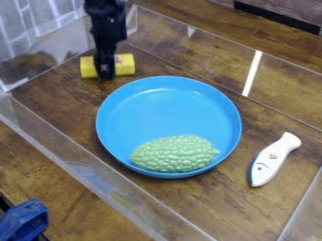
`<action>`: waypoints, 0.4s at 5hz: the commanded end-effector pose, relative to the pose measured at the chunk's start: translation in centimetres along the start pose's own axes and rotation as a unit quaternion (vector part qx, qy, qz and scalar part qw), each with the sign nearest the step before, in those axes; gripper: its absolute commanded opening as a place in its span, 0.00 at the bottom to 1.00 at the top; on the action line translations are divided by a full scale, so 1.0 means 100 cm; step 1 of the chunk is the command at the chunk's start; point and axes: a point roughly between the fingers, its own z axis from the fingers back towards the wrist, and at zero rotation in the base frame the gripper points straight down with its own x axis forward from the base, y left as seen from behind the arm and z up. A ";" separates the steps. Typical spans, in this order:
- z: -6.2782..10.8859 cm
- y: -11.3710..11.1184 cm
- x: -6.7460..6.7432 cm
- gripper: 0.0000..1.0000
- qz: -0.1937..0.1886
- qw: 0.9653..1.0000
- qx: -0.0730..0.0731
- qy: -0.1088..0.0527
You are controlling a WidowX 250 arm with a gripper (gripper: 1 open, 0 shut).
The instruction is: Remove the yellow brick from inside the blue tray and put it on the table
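Observation:
The yellow brick (89, 67) rests on the dark wood table (63, 122), just outside the back-left rim of the blue tray (176, 105). My black gripper (108, 68) points down over the brick's middle, its fingers straddling it, with yellow showing on either side. The dark fingers hide the contact, so whether they still grip the brick is unclear. The tray holds only a bumpy green lump (176, 153) near its front rim.
A white fish-shaped toy (273, 158) lies on the table right of the tray. Clear acrylic walls (75, 155) run along the table's edges. A blue object (19, 222) sits outside the wall at the bottom left.

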 end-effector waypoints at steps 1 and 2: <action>0.035 0.025 0.003 0.00 0.006 0.999 0.036 -0.010; 0.033 0.029 0.005 0.00 0.001 0.999 0.037 -0.012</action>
